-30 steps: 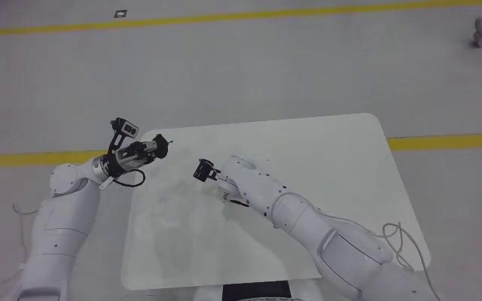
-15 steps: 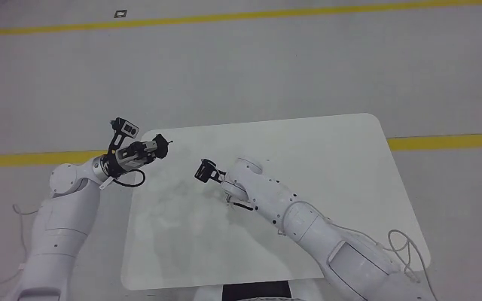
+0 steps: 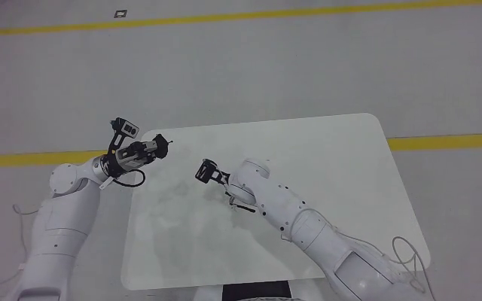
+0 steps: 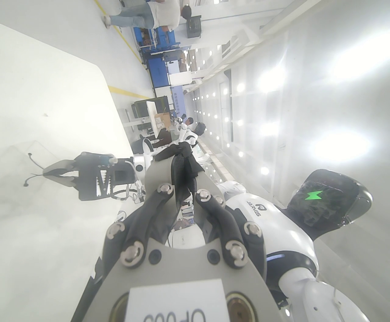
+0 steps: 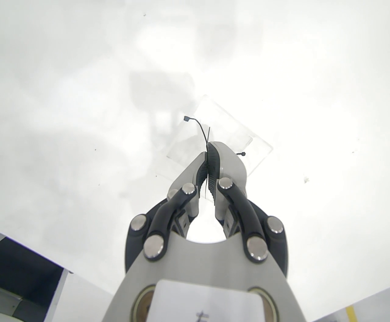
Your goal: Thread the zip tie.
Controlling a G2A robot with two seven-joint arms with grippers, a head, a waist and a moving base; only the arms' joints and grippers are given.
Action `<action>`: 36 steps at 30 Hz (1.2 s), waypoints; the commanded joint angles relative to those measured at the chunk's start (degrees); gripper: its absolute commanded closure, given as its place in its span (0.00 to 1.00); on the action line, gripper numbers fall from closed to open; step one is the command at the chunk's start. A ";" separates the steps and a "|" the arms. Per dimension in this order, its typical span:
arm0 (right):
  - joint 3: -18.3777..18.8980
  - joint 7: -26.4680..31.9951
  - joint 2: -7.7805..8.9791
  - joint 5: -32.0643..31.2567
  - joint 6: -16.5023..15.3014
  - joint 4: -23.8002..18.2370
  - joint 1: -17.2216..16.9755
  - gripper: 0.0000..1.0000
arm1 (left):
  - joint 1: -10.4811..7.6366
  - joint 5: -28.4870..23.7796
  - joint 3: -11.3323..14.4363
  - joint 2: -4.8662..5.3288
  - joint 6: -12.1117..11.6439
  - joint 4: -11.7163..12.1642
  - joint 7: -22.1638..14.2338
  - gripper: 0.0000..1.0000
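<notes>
Over the counter [image 3: 324, 150] our right gripper [image 5: 209, 154], clamped on the zip tie [image 5: 200, 127], barely drifted; left gripper [image 3: 160, 144], pinched together, waits apart.

This looks like a large industrial hall used as a robotics workshop or lab, not a home. The grey floor [image 3: 301, 68] is smooth and marked with long yellow lines [image 3: 226, 16], as in a factory, and a small dark marker [image 3: 120, 13] is fixed to it. The white counter [image 3: 339, 150] with rounded corners stands free in this open space. In the left wrist view, blue racks [image 4: 158, 71] and a dark screen [image 4: 194, 26] stand farther back, with a desk carrying cardboard boxes [image 4: 161, 117]. The high ceiling has long rows of round lamps [image 4: 240, 88].
</notes>
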 commanded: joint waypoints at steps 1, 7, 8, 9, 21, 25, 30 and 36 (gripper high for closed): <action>0.04 -0.27 0.03 -0.05 0.02 -0.43 -0.15 1.00 | 0.00 0.00 0.00 0.00 0.00 0.00 0.00 1.00; -0.21 -1.33 -0.26 0.50 0.56 0.08 0.17 1.00 | 0.00 0.00 0.00 0.00 0.00 0.00 0.00 1.00; -0.32 -1.58 -0.36 0.63 0.69 0.40 0.32 1.00 | 0.00 0.00 0.00 0.00 0.00 0.00 0.00 1.00; -0.43 -1.83 -0.45 0.77 0.82 0.76 0.47 1.00 | 0.00 0.00 0.00 0.00 0.00 0.00 0.00 1.00; -2.76 -4.97 -2.37 2.63 2.75 7.65 3.37 1.00 | 0.00 0.00 0.00 0.00 0.00 0.00 0.00 1.00; -3.03 -5.20 -2.81 3.17 2.91 9.19 4.10 0.82 | 0.00 0.00 0.00 0.00 0.00 0.00 0.00 1.00; -3.29 -5.37 -3.26 3.62 2.80 10.66 4.86 0.77 | 0.00 0.00 0.00 0.00 0.00 0.00 0.00 1.00; -3.47 -5.40 -3.61 3.70 2.85 11.64 5.40 0.79 | 0.00 0.00 0.00 0.00 0.00 0.00 0.00 1.00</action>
